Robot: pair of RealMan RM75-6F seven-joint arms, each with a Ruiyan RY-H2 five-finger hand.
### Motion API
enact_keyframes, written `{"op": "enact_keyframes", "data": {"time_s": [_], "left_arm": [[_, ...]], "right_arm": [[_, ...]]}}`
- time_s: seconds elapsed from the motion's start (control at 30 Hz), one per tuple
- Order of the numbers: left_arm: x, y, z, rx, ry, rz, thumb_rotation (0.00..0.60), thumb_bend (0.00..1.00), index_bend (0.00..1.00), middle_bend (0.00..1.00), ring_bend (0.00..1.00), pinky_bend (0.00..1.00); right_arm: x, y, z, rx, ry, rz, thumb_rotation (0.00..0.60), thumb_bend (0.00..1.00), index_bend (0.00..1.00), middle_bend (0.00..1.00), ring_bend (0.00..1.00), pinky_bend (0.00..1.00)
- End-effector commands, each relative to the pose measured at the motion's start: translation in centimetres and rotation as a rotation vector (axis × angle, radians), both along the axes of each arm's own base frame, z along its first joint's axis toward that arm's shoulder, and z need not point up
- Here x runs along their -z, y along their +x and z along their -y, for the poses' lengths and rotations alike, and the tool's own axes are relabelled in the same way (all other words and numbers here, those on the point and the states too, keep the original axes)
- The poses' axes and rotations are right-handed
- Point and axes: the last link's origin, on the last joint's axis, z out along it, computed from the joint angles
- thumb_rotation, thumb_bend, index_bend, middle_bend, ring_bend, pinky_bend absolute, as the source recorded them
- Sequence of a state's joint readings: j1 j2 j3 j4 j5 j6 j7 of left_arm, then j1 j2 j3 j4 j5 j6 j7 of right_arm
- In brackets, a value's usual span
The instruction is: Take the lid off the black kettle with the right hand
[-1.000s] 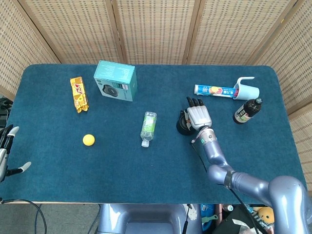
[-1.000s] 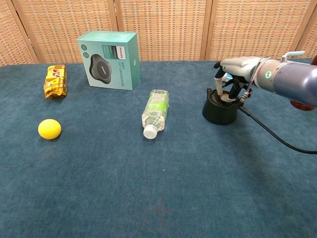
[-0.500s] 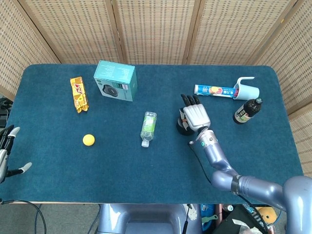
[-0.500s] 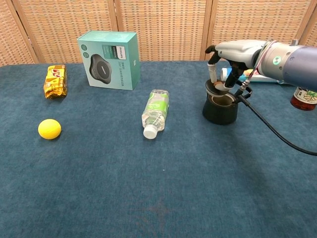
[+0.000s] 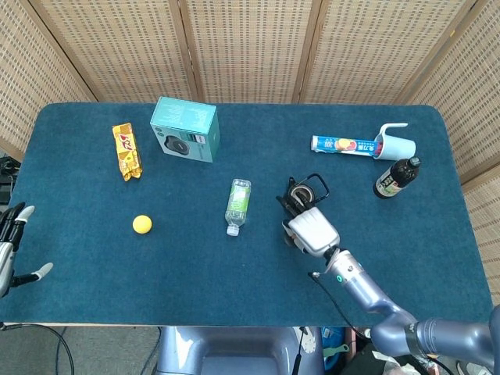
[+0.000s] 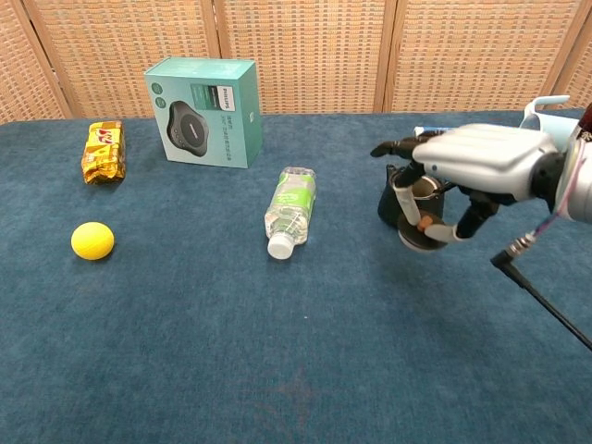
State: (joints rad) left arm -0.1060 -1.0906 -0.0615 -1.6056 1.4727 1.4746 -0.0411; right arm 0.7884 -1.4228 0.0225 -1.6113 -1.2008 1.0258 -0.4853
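Pulled my right hand (image 5: 312, 231) back toward me since half second ago, lid (image 6: 421, 230) came along, black kettle (image 5: 301, 191) stayed put, open-topped, bail handle up. Lid was pinched under my fingers (image 6: 405, 201), held just in front of kettle, clear of rim. Felt like small light rigid disc, probably slick, so best gripped by knob on top. Left hand (image 5: 11, 247) sat idle at table's (image 5: 195, 281) edge, fingers spread, nothing in it.
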Motion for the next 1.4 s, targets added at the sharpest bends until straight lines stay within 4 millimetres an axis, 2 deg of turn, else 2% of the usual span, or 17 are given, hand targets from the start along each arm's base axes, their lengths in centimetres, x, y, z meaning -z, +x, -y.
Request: {"op": "enact_keyframes", "data": {"time_s": [0.03, 0.27, 0.3, 0.37, 0.43, 0.5, 0.6, 0.67, 0.77, 0.9, 0.97, 1.13, 1.3, 1.4], "left_arm": [[0.0, 0.1, 0.1, 0.002, 0.001, 0.000, 0.600, 0.15, 0.00, 0.00, 0.00, 0.00], [0.2, 0.1, 0.2, 0.003, -0.008, -0.003, 0.600, 0.15, 0.00, 0.00, 0.00, 0.00], [0.2, 0.1, 0.1, 0.002, -0.010, -0.002, 0.600, 0.15, 0.00, 0.00, 0.00, 0.00], [0.2, 0.0, 0.1, 0.000, -0.013, -0.002, 0.600, 0.15, 0.00, 0.00, 0.00, 0.00], [0.2, 0.0, 0.0, 0.000, -0.015, -0.001, 0.600, 0.15, 0.00, 0.00, 0.00, 0.00], [0.2, 0.0, 0.0, 0.001, -0.015, 0.000, 0.600, 0.15, 0.00, 0.00, 0.00, 0.00], [0.2, 0.1, 0.1, 0.002, -0.015, 0.003, 0.600, 0.15, 0.00, 0.00, 0.00, 0.00], [0.1, 0.1, 0.1, 0.003, -0.012, 0.005, 0.600, 0.15, 0.00, 0.00, 0.00, 0.00], [-0.1, 0.1, 0.2, 0.006, -0.007, 0.010, 0.600, 0.15, 0.00, 0.00, 0.00, 0.00], [-0.2, 0.2, 0.3, 0.013, -0.004, 0.013, 0.600, 0.15, 0.00, 0.00, 0.00, 0.00], [-0.2, 0.3, 0.5, 0.019, -0.001, 0.013, 0.600, 0.15, 0.00, 0.00, 0.00, 0.00], [-0.4, 0.5, 0.9, 0.027, 0.009, 0.012, 0.600, 0.15, 0.00, 0.00, 0.00, 0.00], [-0.5, 0.8, 1.2, 0.029, 0.012, 0.006, 0.600, 0.15, 0.00, 0.00, 0.00, 0.00], [-0.6, 0.9, 1.4, 0.033, 0.017, 0.004, 0.600, 0.15, 0.00, 0.00, 0.00, 0.00]], "right_arm": [[0.9, -1.9, -1.0, -0.012, 0.012, -0.040, 0.600, 0.58, 0.64, 0.09, 0.00, 0.00], [1.6, -3.5, -1.1, -0.003, 0.010, -0.054, 0.600, 0.58, 0.62, 0.08, 0.00, 0.00], [1.6, -3.7, -1.1, -0.001, 0.009, -0.053, 0.600, 0.54, 0.59, 0.07, 0.00, 0.00], [1.6, -4.0, -1.0, 0.003, 0.007, -0.059, 0.600, 0.39, 0.47, 0.05, 0.00, 0.00], [1.4, -4.2, -1.1, 0.001, 0.000, -0.074, 0.600, 0.21, 0.30, 0.02, 0.00, 0.00], [1.1, -4.2, -1.2, -0.008, -0.017, -0.074, 0.600, 0.14, 0.22, 0.01, 0.00, 0.00], [0.2, -4.1, -1.7, -0.007, -0.036, -0.053, 0.600, 0.11, 0.19, 0.00, 0.00, 0.00], [-0.7, -4.2, -2.1, -0.008, -0.055, -0.034, 0.600, 0.11, 0.19, 0.00, 0.00, 0.00], [-3.3, -4.7, -3.2, 0.006, -0.108, 0.032, 0.600, 0.11, 0.19, 0.00, 0.00, 0.00], [-6.7, -6.3, -4.9, 0.009, -0.194, 0.112, 0.600, 0.08, 0.19, 0.00, 0.00, 0.00], [-8.7, -7.8, -6.1, 0.020, -0.261, 0.148, 0.600, 0.06, 0.16, 0.00, 0.00, 0.00], [-11.5, -10.9, -8.8, 0.061, -0.359, 0.181, 0.600, 0.00, 0.02, 0.00, 0.00, 0.00], [-13.1, -13.5, -11.5, 0.164, -0.426, 0.208, 0.600, 0.00, 0.00, 0.00, 0.00, 0.00], [-13.5, -14.2, -12.4, 0.188, -0.459, 0.217, 0.600, 0.00, 0.00, 0.00, 0.00, 0.00]]}}
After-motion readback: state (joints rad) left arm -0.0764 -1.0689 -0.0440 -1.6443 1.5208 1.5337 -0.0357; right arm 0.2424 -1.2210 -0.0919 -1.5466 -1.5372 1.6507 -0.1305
